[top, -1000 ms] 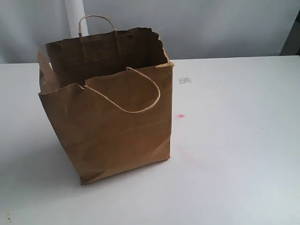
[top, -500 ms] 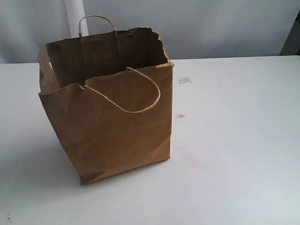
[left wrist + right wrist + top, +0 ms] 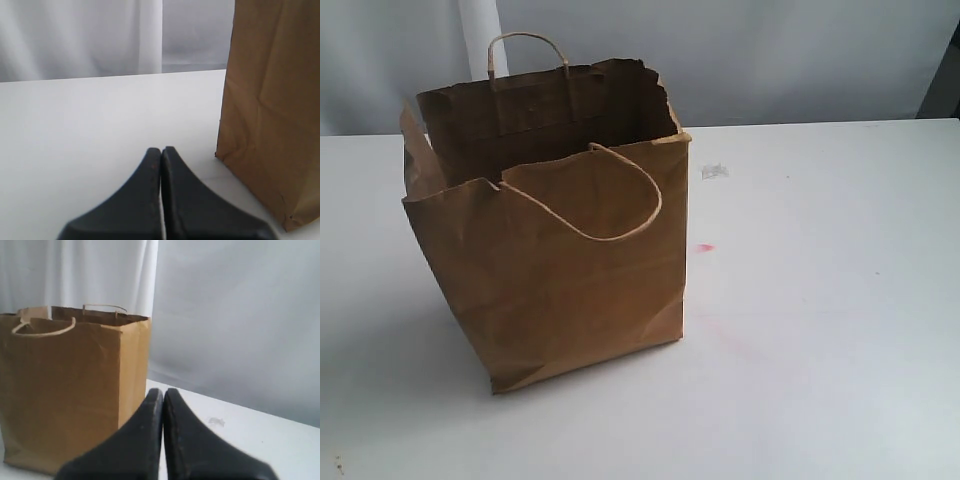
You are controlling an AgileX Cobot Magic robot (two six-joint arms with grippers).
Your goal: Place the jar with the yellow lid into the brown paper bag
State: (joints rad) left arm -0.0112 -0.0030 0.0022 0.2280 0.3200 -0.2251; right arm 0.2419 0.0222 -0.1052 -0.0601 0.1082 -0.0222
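The brown paper bag (image 3: 555, 235) stands upright and open on the white table, left of centre, with ragged rim and cord handles. It shows too in the left wrist view as a creased brown wall (image 3: 272, 105), and cut off by the left edge in the right wrist view (image 3: 70, 385). The yellow-lidded jar shows in no view; the bag's inside looks dark and its floor is hidden. My left gripper (image 3: 161, 150) is shut on nothing, low over the table beside the bag. My right gripper (image 3: 163, 391) is shut too, empty, some way from the bag. Neither gripper appears in the exterior view.
The white table (image 3: 820, 300) carries a small pink mark (image 3: 705, 247) and a faint grey smudge (image 3: 714, 171) right of the bag. A grey-white backdrop (image 3: 770, 50) hangs behind the table's far edge.
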